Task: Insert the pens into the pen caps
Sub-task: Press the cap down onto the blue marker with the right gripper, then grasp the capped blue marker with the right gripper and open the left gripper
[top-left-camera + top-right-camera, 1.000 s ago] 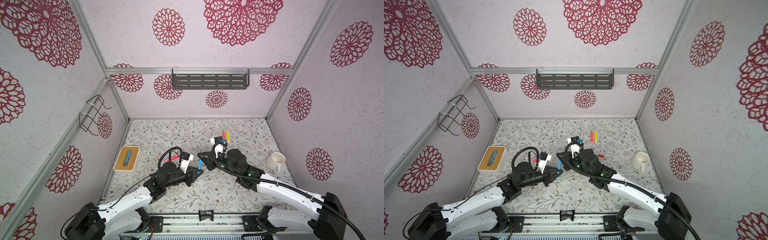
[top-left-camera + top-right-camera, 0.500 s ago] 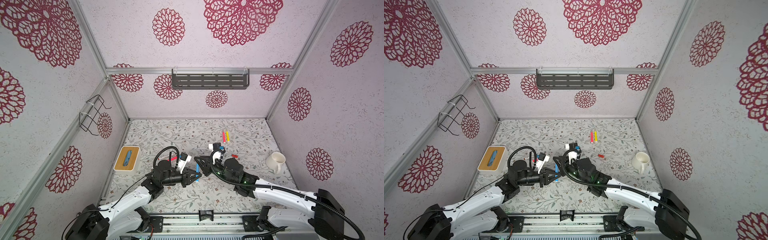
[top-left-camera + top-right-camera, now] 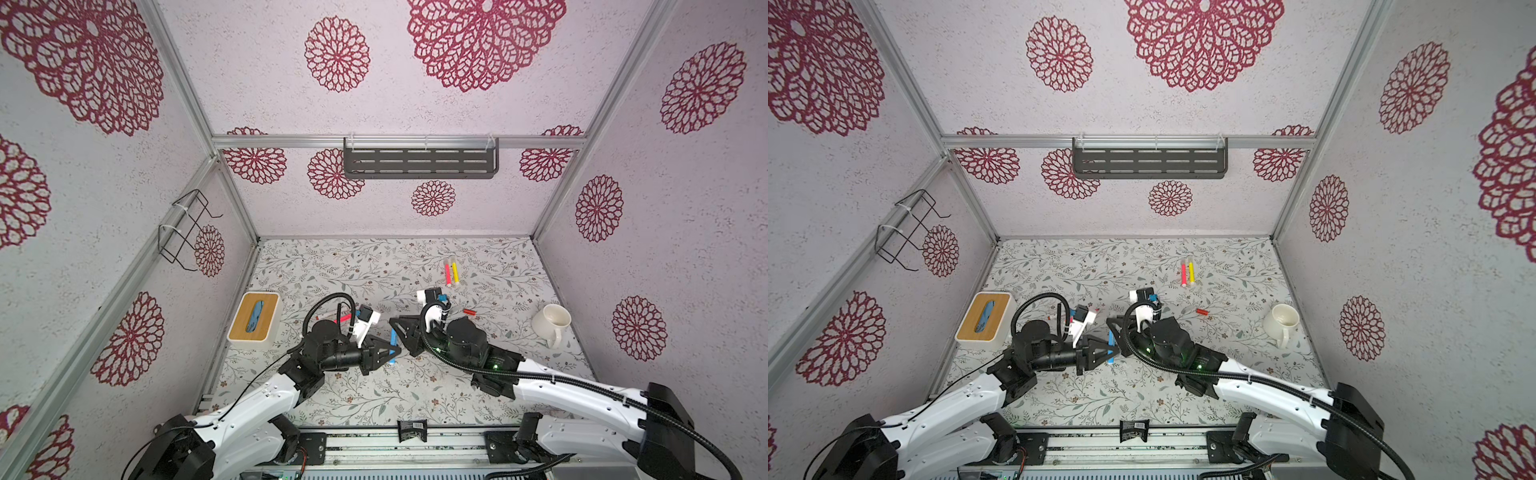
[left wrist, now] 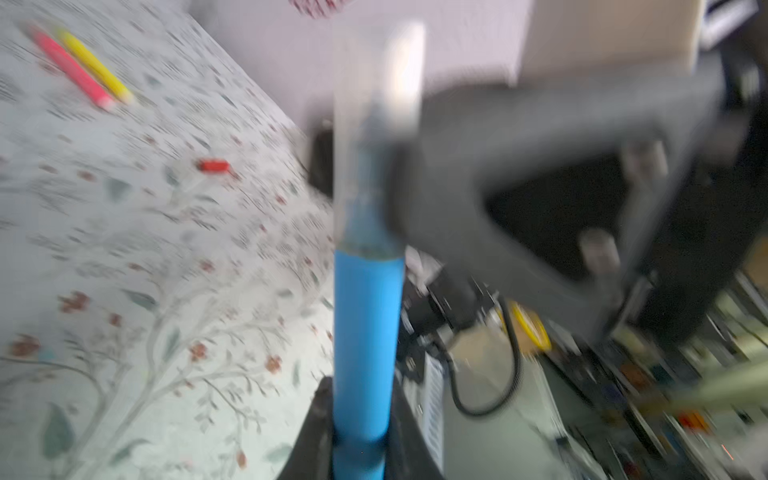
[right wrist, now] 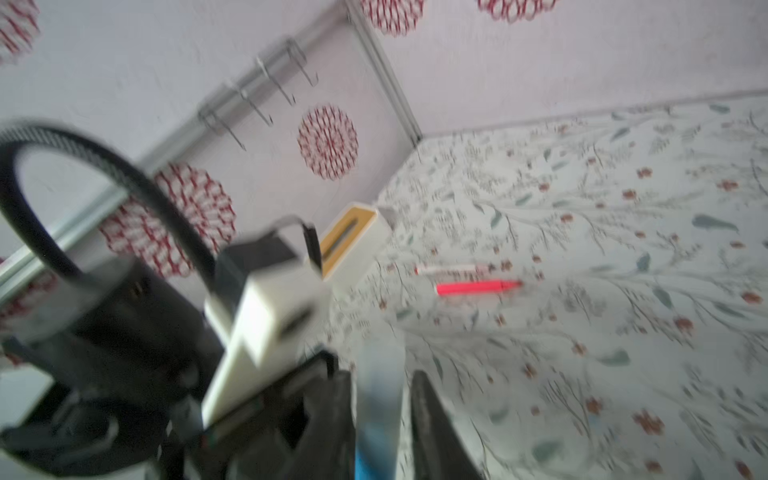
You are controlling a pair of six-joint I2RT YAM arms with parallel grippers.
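**Floral bench (image 3: 374, 399), two arms meeting**

A tissue box (image 3: 254, 320) sits by the bench's left edge and a mug (image 3: 550, 322) by the right. Both arms stretch high over mid-bench. The left gripper (image 3: 392, 353) clamps the blue pen (image 3: 392, 337). The right gripper (image 3: 395, 326) flanks its clear cap (image 4: 374, 124) with both jaws, but blur hides any grip.

Nothing legible is showing in any view; the blue pen (image 4: 365, 332) is coming through too blurred in the wrist views for any print on its barrel to be made out; a small dark tag (image 3: 411, 430) on the front rail (image 3: 457, 441) is carrying pale marks in both top views, too small to read.
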